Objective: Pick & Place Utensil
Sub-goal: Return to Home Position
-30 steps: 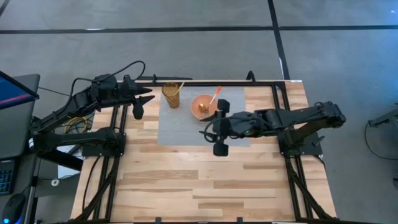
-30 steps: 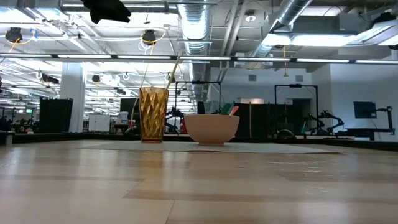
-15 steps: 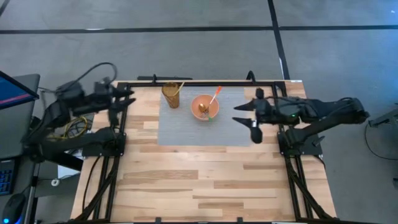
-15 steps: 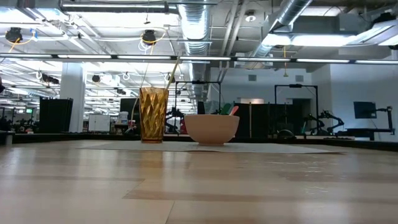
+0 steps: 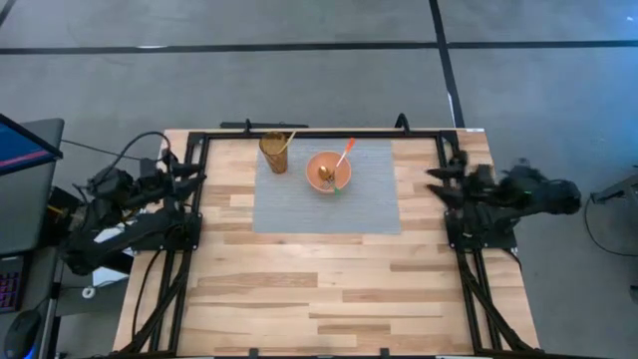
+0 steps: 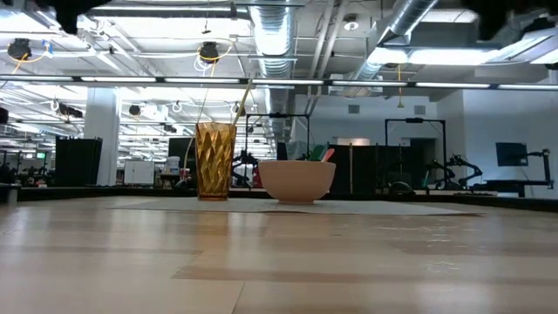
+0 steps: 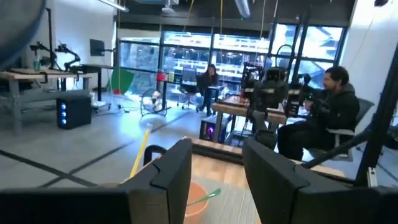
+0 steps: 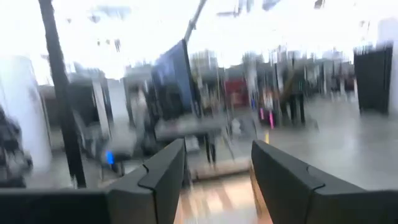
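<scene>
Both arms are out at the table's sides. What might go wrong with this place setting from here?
The yellow straw leans over the rim of the orange glass cup, which stands near a corner of the gray tablemat; a table jolt might tip it. Utensil handles poke past the rim of the pink bowl and may slide out. The left gripper and right gripper are open and well clear, so collision looks unlikely.

Left claw (image 7: 216, 155) and right claw (image 8: 217, 155) gape (arms folded).
</scene>
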